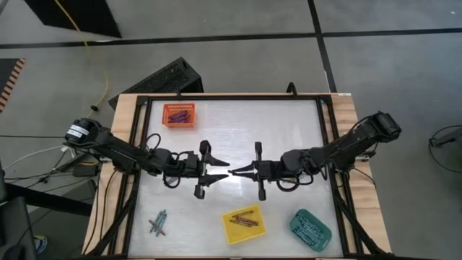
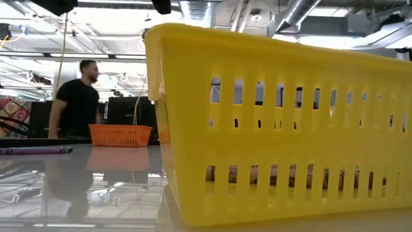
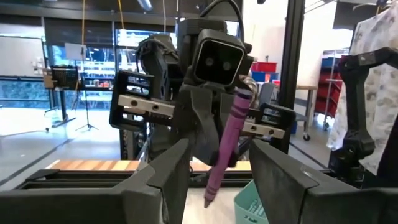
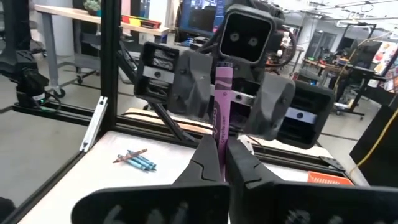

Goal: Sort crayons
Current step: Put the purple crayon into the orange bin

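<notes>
In the right wrist view the right gripper (image 4: 221, 163) has its two dark fingers pressed together on the lower end of a purple crayon (image 4: 221, 115), which stands upright out of them. Just beyond it the left gripper (image 4: 231, 112) faces back, its fingers (image 4: 194, 93) spread to either side of the crayon's upper part and not touching it. The left wrist view agrees: that arm's own fingers (image 3: 171, 174) stand apart, and the purple crayon (image 3: 222, 146) hangs tilted between them, clamped at its far end by the right gripper (image 3: 208, 134).

From above, the two grippers meet tip to tip over the middle of the table (image 1: 289, 123), the left gripper (image 1: 216, 172) on one side, the right gripper (image 1: 242, 172) on the other.

Farther out, a loose bunch of crayons (image 1: 158, 222) lies on the table's near left corner. The yellow tray (image 1: 243, 224) and teal tray (image 1: 310, 228) sit along the near edge, each with crayons inside, and the orange tray (image 1: 179, 115) holds crayons at the far left.
</notes>
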Controlling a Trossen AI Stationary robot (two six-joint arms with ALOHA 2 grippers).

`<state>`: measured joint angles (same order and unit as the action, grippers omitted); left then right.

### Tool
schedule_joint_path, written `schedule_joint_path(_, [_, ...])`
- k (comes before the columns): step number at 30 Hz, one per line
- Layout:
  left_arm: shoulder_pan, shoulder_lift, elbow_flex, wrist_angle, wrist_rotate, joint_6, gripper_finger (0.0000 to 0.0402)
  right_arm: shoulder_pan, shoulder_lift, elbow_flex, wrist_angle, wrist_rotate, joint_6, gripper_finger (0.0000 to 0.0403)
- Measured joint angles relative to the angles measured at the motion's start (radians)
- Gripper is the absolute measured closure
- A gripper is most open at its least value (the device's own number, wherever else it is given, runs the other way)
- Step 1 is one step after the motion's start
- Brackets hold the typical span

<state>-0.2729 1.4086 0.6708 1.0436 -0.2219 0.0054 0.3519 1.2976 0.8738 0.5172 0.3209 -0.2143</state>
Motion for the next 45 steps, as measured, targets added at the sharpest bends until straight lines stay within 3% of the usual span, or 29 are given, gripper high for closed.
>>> schedule_joint_path(11, [0.005,0.000,0.038,-0.051,0.005,-0.004,0.0245,0.000,0.000,0.000,-0.001,0.000,0.004,0.0403])
schedule_joint_path(21, [0.006,0.000,0.040,-0.053,0.019,0.008,0.0286,-0.002,0.000,0.000,0.016,0.000,0.004,0.0403])
schedule_joint_path(34, [0.007,0.000,0.040,-0.052,-0.003,0.024,0.0287,-0.047,0.083,0.005,0.108,-0.010,0.027,0.0403])
schedule_joint_path(45, [0.007,-0.001,0.042,-0.085,-0.007,0.040,0.0287,-0.020,0.058,0.005,0.107,0.045,-0.022,0.0403])
